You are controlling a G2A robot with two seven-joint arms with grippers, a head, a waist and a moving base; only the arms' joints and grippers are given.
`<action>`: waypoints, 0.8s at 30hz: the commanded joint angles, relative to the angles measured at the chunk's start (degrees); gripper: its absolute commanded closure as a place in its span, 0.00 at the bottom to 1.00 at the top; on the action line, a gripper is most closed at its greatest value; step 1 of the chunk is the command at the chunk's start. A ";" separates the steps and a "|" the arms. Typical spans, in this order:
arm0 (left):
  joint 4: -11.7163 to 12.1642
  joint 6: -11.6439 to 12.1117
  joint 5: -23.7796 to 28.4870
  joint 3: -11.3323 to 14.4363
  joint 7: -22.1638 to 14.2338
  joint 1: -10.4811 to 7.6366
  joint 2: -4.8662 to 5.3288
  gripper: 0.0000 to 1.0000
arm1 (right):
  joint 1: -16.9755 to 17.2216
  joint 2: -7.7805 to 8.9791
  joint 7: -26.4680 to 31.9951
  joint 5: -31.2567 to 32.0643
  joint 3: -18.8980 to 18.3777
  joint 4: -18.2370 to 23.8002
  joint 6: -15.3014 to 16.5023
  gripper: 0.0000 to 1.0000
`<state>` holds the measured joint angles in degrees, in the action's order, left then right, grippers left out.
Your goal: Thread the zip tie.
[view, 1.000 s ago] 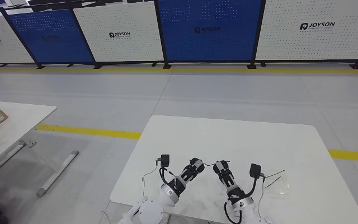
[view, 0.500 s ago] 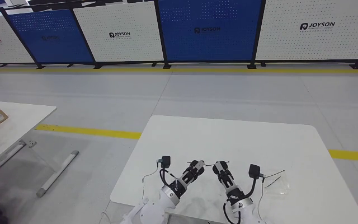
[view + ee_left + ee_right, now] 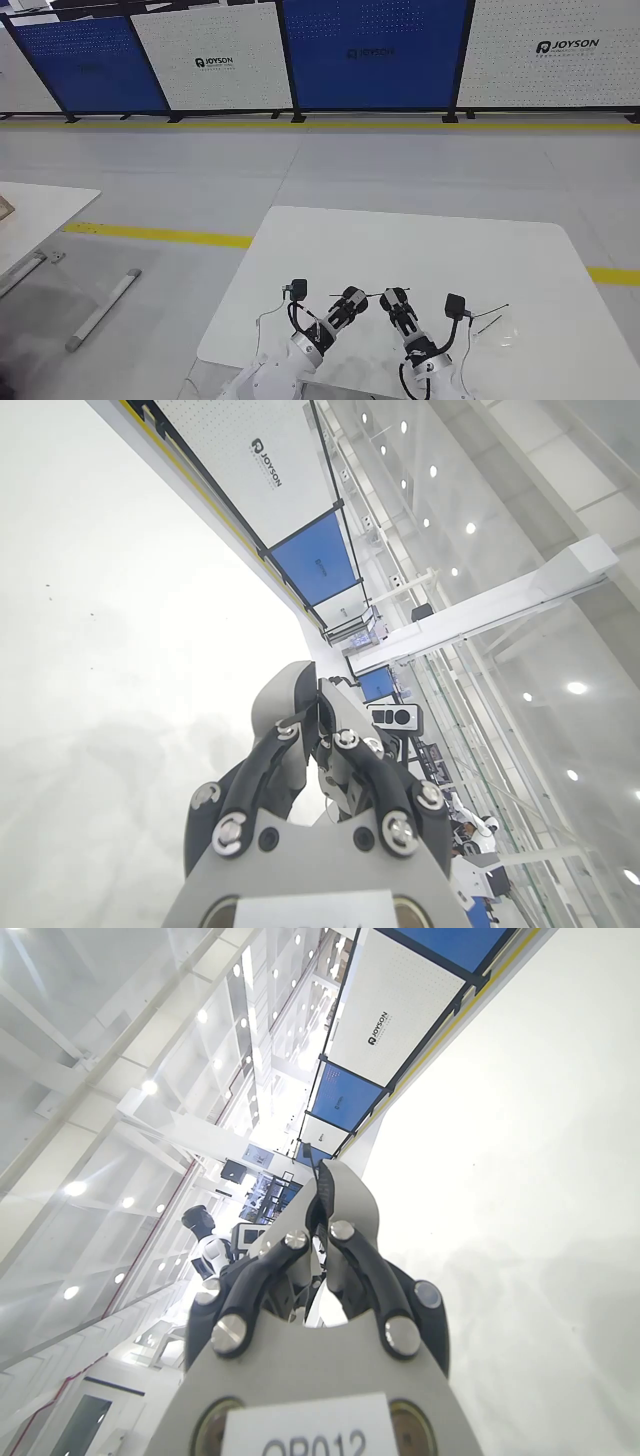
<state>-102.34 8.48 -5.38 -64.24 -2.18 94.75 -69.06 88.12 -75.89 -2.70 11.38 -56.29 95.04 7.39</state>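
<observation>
The white table (image 3: 420, 245) stands on a grey floor, and both arms work over its near edge. The left arm comes in from the near left and the right arm from the near right, and they angle toward each other, so the two grippers sit close side by side but apart.

The left gripper (image 3: 352, 297) has its fingers pressed together on the black zip tie (image 3: 372, 294). In the left wrist view the same gripper (image 3: 317, 680) shows its pads meeting, with the thin strap (image 3: 302, 716) pinched between them and running out to one side.

The right gripper (image 3: 394, 296) is also clamped on the zip tie. In the right wrist view this gripper (image 3: 322, 1173) has its fingertips together, and a short black end of the strap (image 3: 309, 1155) pokes out past them.

From above, the zip tie stretches as a thin, nearly level line across the gap between the two grippers, held above the tabletop, and a little of it sticks out beyond each gripper.

On the table to the right of the right arm lies a clear plastic wrapper (image 3: 497, 330), with spare zip ties (image 3: 488, 311) on it.
</observation>
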 commanded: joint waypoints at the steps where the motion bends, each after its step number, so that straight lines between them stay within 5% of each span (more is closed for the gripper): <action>1: -0.09 0.15 0.19 0.03 -0.10 0.02 0.00 1.00 | -0.14 -0.07 0.26 -0.05 0.06 -0.16 -0.16 1.00; 15: -0.08 0.88 0.55 -0.02 -0.75 0.03 0.08 1.00 | -0.57 -0.43 3.64 -2.60 -0.34 -0.29 0.14 1.00; 16: -0.03 0.77 0.51 -0.08 -0.50 0.01 0.08 1.00 | -0.56 -0.44 3.70 -2.81 -0.43 -0.32 0.17 0.75; 18: 0.05 0.51 0.50 -0.13 -0.11 -0.01 0.06 1.00 | -0.54 -0.47 3.83 -2.92 -0.56 -0.38 0.25 0.58; 24: 0.14 -0.73 0.97 -0.24 0.62 -0.24 -0.01 1.00 | -0.09 -0.54 3.28 -2.66 -0.97 -0.37 0.89 0.55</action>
<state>-102.18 7.91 -4.42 -64.50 -1.65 94.54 -69.06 87.96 -76.42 0.63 8.63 -57.20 94.65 8.21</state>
